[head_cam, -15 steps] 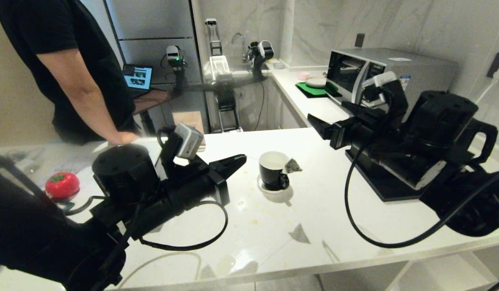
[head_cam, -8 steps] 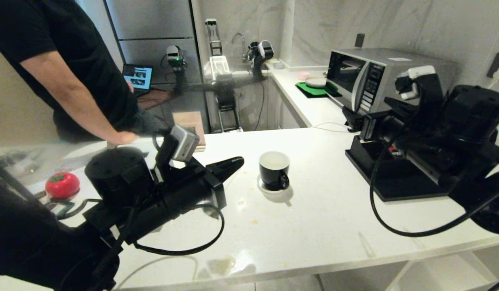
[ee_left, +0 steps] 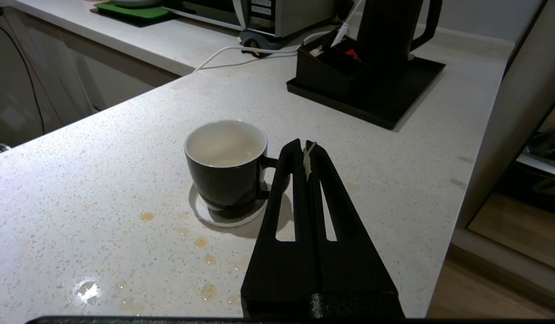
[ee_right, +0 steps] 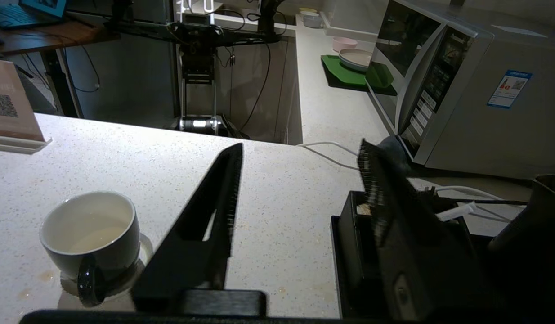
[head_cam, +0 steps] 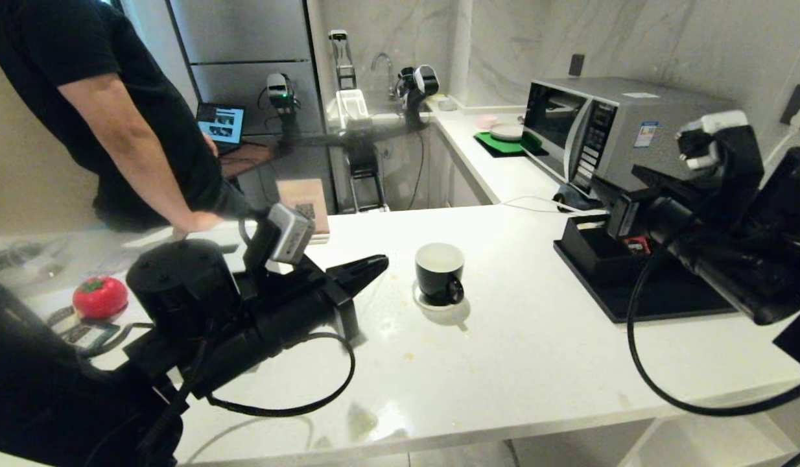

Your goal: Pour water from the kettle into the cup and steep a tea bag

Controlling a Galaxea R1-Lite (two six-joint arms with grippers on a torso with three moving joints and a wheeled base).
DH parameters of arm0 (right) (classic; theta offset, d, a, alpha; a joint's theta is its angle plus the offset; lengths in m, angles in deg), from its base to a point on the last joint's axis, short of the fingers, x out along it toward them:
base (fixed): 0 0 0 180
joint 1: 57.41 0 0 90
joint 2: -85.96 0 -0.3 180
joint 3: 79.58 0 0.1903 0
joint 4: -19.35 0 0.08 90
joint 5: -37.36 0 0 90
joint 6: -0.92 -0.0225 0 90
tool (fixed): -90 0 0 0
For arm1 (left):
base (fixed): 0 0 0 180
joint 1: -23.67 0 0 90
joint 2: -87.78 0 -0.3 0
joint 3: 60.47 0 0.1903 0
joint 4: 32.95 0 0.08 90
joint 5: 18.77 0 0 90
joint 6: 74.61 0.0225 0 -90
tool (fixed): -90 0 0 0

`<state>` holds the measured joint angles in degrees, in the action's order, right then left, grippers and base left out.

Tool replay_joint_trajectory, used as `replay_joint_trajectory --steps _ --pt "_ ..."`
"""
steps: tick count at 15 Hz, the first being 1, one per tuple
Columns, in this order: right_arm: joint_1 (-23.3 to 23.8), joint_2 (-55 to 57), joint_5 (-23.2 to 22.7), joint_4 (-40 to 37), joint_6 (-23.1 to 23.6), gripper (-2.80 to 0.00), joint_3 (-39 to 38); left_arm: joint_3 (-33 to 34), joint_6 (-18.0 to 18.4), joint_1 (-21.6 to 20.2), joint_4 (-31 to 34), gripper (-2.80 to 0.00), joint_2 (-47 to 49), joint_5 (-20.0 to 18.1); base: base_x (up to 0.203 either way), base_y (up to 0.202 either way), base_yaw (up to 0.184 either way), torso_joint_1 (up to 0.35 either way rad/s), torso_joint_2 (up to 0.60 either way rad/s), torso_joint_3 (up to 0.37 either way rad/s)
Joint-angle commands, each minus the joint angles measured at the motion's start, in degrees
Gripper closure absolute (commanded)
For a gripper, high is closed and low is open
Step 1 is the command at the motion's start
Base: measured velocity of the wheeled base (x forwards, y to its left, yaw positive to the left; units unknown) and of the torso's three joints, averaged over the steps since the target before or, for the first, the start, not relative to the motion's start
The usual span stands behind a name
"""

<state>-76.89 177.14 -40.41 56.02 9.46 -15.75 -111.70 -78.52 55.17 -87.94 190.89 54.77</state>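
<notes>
While left gripper hovers pinched together, cup just beside.

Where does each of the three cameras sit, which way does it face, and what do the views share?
Head view: high on the robot, looking forward and down at the counter; both arms show, left gripper short of the cup.
Left wrist view: behind the shut left gripper, facing the cup and the kettle.
Right wrist view: behind the open right gripper, facing across the counter toward the microwave.
Shared: the cup appears in all three.
</notes>
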Motion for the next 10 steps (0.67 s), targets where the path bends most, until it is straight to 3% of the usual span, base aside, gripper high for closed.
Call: replay_joint_trajectory --steps 1,10 --pt "0.0 -4.2 0.2 0.5 0.1 0.00 -2.9 0.5 0.0 0.1 -0.5 0.00 -0.1 -0.2 0.000 0.000 0.000 0.000 0.00 0.000" --pt "0.4 -25.4 0.8 -0.2 0.4 0.00 -23.5 4.2 -0.1 0.0 -0.5 0.00 -0.9 -0.2 0.000 0.000 0.000 0.000 0.00 0.000"
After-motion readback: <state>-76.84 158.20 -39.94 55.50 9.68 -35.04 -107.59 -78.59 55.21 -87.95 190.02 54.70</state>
